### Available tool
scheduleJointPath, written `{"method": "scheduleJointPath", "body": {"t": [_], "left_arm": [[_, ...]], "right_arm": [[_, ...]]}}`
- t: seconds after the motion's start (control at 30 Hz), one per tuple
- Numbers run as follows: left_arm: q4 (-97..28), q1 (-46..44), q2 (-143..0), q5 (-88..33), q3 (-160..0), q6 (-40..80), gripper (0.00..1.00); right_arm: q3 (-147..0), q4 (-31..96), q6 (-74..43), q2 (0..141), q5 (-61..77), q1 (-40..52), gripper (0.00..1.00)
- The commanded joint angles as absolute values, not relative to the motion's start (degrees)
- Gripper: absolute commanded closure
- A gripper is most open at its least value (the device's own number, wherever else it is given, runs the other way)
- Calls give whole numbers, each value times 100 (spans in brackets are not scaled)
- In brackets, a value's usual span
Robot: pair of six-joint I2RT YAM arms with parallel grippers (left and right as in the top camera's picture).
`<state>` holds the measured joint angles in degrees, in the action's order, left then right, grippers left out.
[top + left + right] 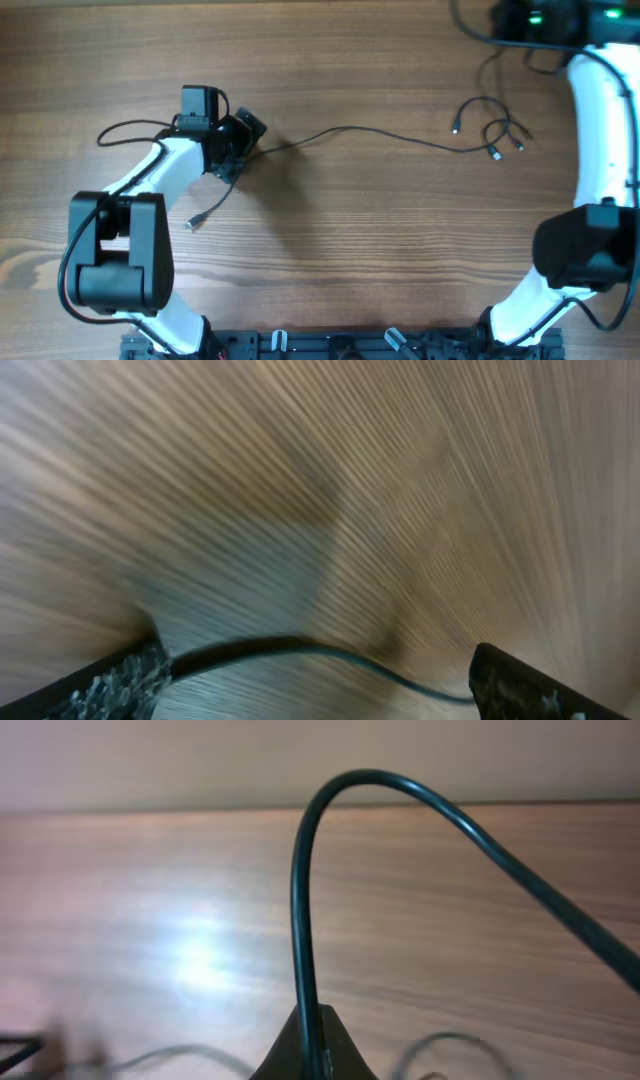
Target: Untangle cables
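The left pincer [315, 665] is spread wide apart low over the counter [300, 480]. The long cable [270, 648] lies loose across the gap between its fingers, meeting one of them. Seen from overhead, it trails right across the wood to a small bunch of cables [492, 132] near the right arm. The right pincer [312, 1042] is clamped together on a cable [298, 910], which arches up from its tips.

L wrist: table [330, 480] blurred | R wrist: R hand [312, 1055] cut by edge
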<state>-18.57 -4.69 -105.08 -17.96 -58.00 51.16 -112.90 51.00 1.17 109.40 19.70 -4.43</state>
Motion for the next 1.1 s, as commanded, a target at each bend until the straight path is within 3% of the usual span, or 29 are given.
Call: {"method": "scheduleJointPath", "body": {"t": [0.0,0.23,0.43,0.57,0.7,0.8,0.87,0.9,1.03,1.07], "left_arm": [[-2049,-1098,-10742,-1999,-5695,4919,0],[-628,-2600,-10414,-1610,-5940,3052,0],[10,-3627,-10311,458,-6163,1138,0],[985,-3999,-10479,436,-6163,-1352,0],[1726,-4066,-10866,-454,-6163,-1608,9],[2298,-4032,-11242,-849,-6163,-1608,10],[2906,-4034,-11559,-851,-6163,-1601,20],[3205,-4034,-11716,-851,-6163,-1557,37],[3664,-4034,-12199,-849,-6239,-849,73],[3730,-4027,-12293,-825,-6267,-755,96]], "right_arm": [[-11349,5109,-281,10864,1981,-143,96],[-11349,5223,-451,10851,2355,-139,96],[-11349,5627,-469,10820,2359,-530,96],[-11349,5778,-517,10820,2362,-950,96],[-11345,6075,-493,10820,2362,-1234,96],[-11321,6099,-495,10822,2362,-1245,96],[-11319,6176,-495,10820,2362,-1240,96],[-11319,6228,-493,10820,2362,-1240,96],[-11319,6318,-495,10822,2362,-1240,96],[-11319,6361,-495,10822,2362,-1240,96]]}}
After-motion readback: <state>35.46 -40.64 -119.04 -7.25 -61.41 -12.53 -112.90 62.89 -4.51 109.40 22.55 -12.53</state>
